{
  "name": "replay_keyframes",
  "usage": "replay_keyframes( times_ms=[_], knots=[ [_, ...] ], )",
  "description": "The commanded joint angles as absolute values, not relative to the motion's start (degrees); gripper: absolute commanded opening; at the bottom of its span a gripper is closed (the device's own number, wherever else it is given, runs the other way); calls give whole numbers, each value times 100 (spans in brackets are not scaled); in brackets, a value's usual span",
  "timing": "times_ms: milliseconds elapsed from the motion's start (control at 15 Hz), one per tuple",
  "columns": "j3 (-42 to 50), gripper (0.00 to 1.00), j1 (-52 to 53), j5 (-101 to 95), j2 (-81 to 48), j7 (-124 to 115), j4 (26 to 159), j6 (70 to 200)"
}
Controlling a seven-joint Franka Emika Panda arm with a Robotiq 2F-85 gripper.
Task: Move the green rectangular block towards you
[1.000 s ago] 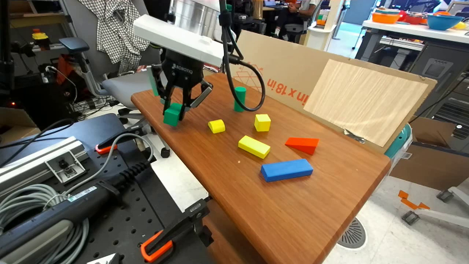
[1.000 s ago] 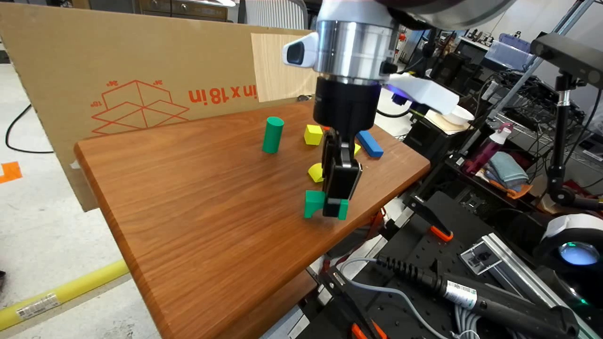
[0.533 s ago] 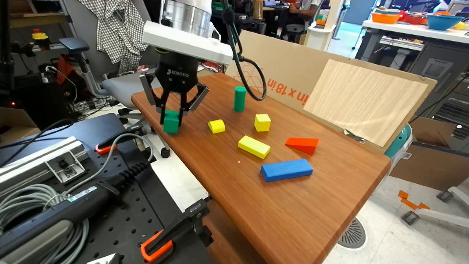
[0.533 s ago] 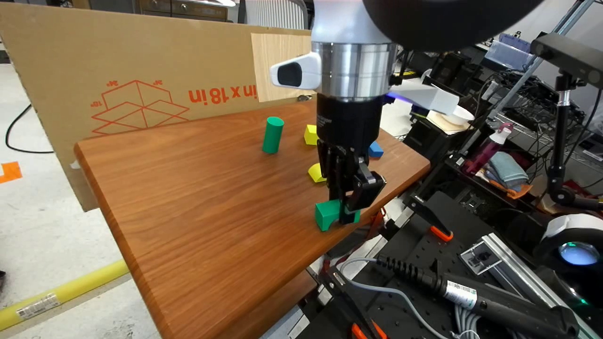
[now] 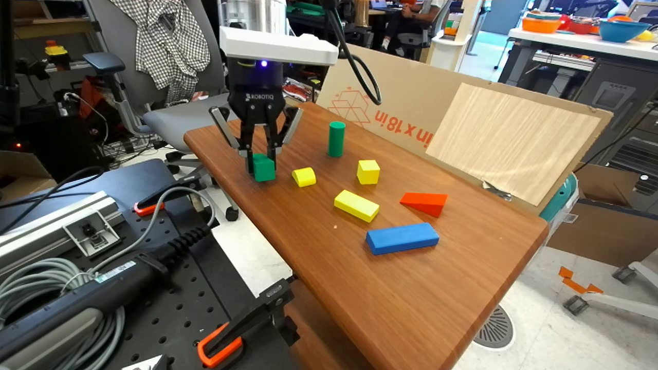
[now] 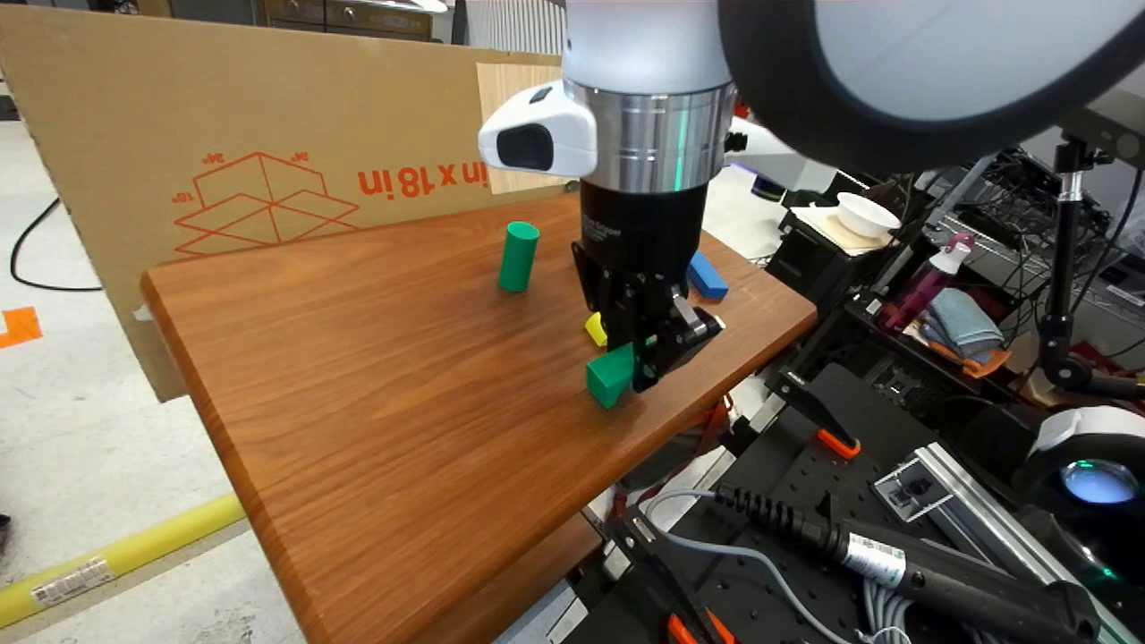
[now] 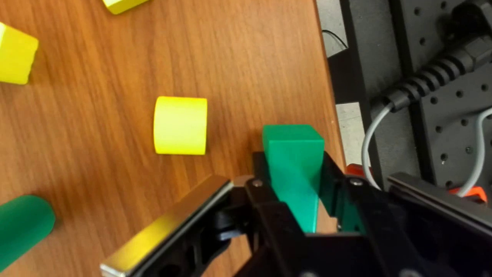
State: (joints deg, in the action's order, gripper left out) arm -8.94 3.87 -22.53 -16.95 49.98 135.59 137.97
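The green rectangular block [image 5: 264, 169] is between the fingers of my gripper [image 5: 262, 160], near the table's long edge. In an exterior view the block [image 6: 610, 377] sticks out beside the finger, with the rest hidden behind the gripper [image 6: 642, 371]. In the wrist view the block [image 7: 295, 165] fills the space between the two black fingertips, and both touch its sides. My gripper [image 7: 294, 169] is shut on it. I cannot tell whether its underside touches the table.
A yellow half-round block [image 5: 304, 177] lies close beside the held block. An upright green cylinder [image 5: 336, 139], a yellow cube [image 5: 368, 172], a yellow bar [image 5: 356, 205], an orange wedge [image 5: 425, 204] and a blue block [image 5: 402, 238] stand farther off. A cardboard sheet [image 6: 268, 107] borders the table.
The gripper has straightened from a tilt and carried the green block away from the table's long edge, closer to the yellow half-round block. The other blocks have not moved.
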Motion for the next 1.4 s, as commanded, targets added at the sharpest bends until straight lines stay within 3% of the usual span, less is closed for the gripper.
replay_keyframes(
  times_ms=[0,333,400,533,867,1333],
  knots=[
    [-747,9,385,-2400,-1685,4843,13713,14305],
    [-645,9,311,-2291,-1708,4695,13889,14723],
    [-628,59,318,-2276,-1706,4609,13895,14727],
    [-591,64,333,-2308,-1712,4444,13931,14765],
    [-629,100,297,-2059,-1659,4111,14008,14703],
    [-812,100,133,-760,-1075,3594,13860,14453]
  ],
)
